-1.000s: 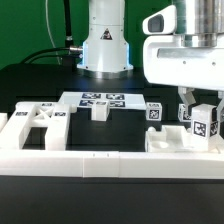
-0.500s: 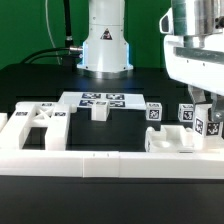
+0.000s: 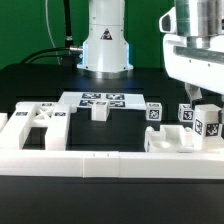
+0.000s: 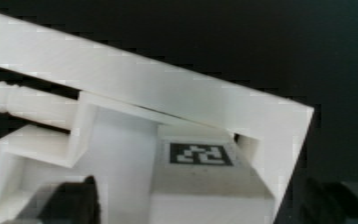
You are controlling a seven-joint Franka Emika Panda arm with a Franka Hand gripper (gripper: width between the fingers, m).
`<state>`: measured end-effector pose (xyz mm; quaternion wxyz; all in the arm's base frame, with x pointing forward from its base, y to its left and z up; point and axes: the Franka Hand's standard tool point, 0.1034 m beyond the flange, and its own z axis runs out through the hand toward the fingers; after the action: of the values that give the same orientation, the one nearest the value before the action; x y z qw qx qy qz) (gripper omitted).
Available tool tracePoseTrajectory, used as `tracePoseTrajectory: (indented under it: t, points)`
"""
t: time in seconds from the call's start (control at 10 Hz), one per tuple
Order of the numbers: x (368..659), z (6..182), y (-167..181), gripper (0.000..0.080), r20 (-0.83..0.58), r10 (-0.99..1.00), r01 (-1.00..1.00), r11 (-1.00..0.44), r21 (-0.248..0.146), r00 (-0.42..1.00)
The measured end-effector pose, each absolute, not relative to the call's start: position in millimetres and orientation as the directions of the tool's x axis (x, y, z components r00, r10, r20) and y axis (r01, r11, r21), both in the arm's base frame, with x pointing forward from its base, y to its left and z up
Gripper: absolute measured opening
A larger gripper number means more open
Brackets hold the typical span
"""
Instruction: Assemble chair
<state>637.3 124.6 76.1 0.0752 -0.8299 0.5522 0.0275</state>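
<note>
Seeing tool [image 3: 203,109] spread apart around tagged chair block [image 3: 208,124]; risk of snagging and toppling it if retracted skewed.

X-braced white seat [image 3: 37,122] lies flat at the exterior view's left of the marker board [image 3: 100,99]; tagged blocks [image 3: 153,112] (glossy white) stand at its right.

Robotics lab, black table [image 3: 35,85], green backdrop [image 3: 20,30], tag-printed marker board [image 3: 100,99], white robot arm base [image 3: 105,45]
</note>
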Motion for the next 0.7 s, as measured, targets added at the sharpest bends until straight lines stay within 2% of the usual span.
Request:
tracePoseTrajectory:
  t: [0.1, 0.4, 0.7]
  points:
    - [637.3, 76.1, 124.6, 0.0636, -0.12, -0.875, -0.882, -0.458, -0.105, 0.469]
    - [637.5, 76.9, 123.4, 0.0649, -0.091, -0.721, -0.726, -0.676, -0.128, 0.687]
    - [642.2, 77.7, 123.6, 0.0649, -0.038, -0.483, -0.483, -0.866, -0.128, 0.875]
